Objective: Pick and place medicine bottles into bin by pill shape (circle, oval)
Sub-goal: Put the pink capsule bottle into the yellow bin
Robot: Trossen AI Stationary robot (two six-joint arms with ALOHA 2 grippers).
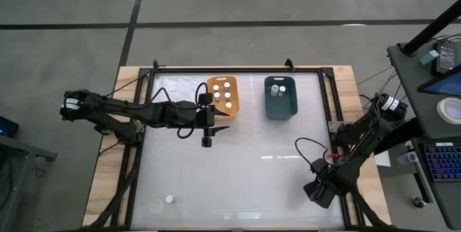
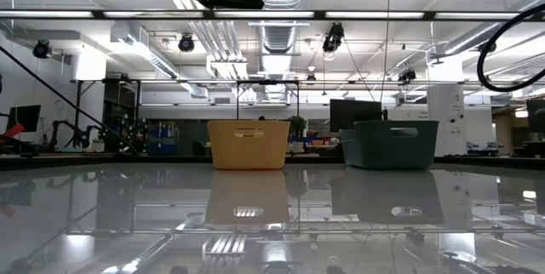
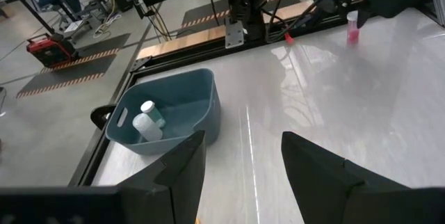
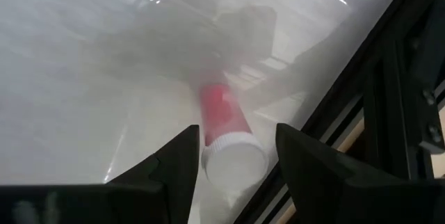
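Right wrist view: pink bottle point(image 4: 226, 123) with white cap between the two dark fingers point(image 4: 174, 165), jaws spread, no finger touching it; upright on the surface point(image 4: 83, 78), close to the black frame rail point(image 4: 375, 92).
Right gripper point(image 1: 322, 186): low at the near right corner of the surface, by the edge.
Loose bottle point(image 1: 169, 199): white cap, alone near the near left corner, well apart from both arms.
Left gripper point(image 1: 207, 132): over the surface, just near of the orange bin point(image 1: 235, 96); jaws spread, nothing between them.
Left wrist view: teal bin point(image 3: 201, 106) beyond the fingers point(image 3: 182, 170), two white-capped bottles point(image 3: 146, 123) lying in its far end; pink bottle far off by the other arm.
Orange bin: five white caps point(image 1: 222, 94) inside.
Teal bin, high view: right of the orange bin, the two apart, both at the far edge.
Low view: both bins side by side on the far edge, orange left, teal right.
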